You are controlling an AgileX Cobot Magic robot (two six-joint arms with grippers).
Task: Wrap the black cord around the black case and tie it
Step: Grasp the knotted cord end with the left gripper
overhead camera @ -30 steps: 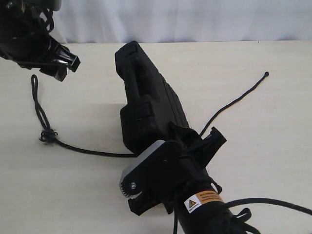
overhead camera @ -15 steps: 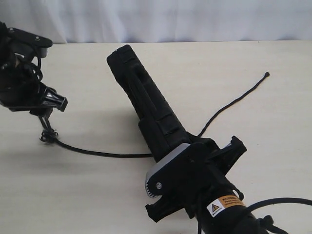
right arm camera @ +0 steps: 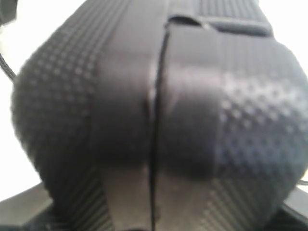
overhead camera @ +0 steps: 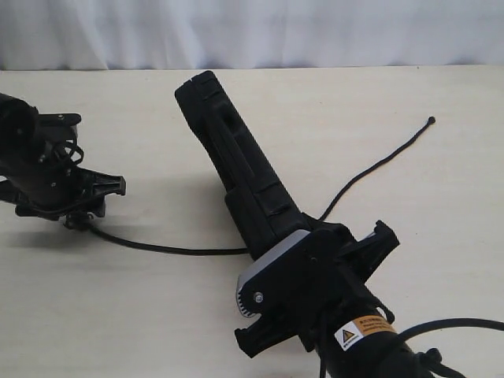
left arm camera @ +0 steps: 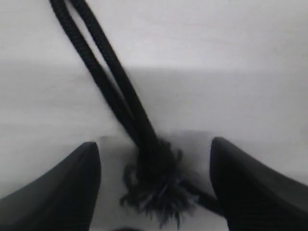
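Note:
The black case [overhead camera: 236,157] stands on its long edge, slanting from the table's back centre toward the front right. My right gripper [overhead camera: 287,236] is shut on its near end, and the case [right arm camera: 154,96] fills the right wrist view. The black cord [overhead camera: 157,248] runs from under the case leftward to its frayed knot, and on the other side out to the small knob [overhead camera: 430,120]. My left gripper [overhead camera: 94,201] sits low over the knot. Its fingers stand open on either side of the frayed knot [left arm camera: 154,187], with the loop strands [left arm camera: 110,82] leading away.
The table is a pale cream surface [overhead camera: 409,205] with a white curtain [overhead camera: 315,31] along its back edge. A thick smooth robot cable [overhead camera: 457,324] trails from the right arm at the front right corner.
My left gripper has come almost straight down onto the cord's knot. The right gripper shifted right with the case, tipping it further onto its edge, then held still.

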